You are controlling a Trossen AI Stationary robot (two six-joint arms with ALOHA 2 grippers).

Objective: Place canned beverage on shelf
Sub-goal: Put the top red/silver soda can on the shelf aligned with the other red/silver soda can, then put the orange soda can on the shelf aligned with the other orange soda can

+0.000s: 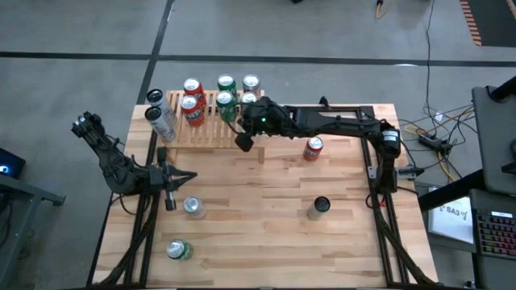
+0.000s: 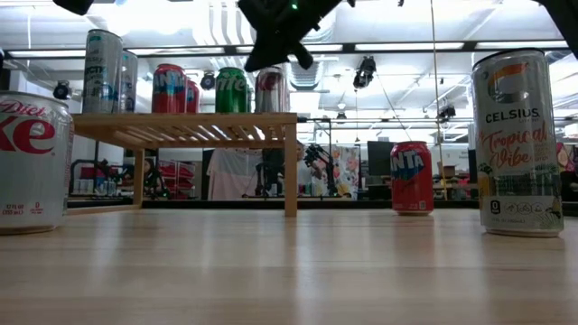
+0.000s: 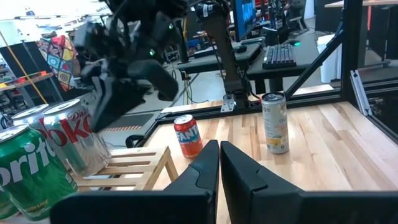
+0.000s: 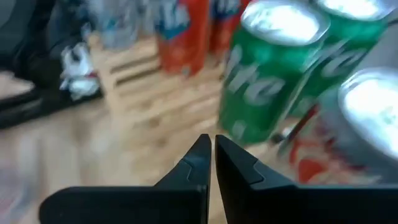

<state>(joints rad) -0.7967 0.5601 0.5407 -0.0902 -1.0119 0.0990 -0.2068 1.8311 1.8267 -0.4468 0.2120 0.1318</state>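
Light-wood shelf point(image 1: 201, 129) holds eight cans at the table's far edge. The right gripper point(image 1: 242, 142), jaws closed and empty, hovers beside the green can point(image 1: 225, 103); swinging away, it could probably topple it. The left gripper point(image 1: 172, 200) waits closed, empty.

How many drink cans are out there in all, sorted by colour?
Red cans: 3
Green cans: 3
Silver or white cans: 6
Total: 12
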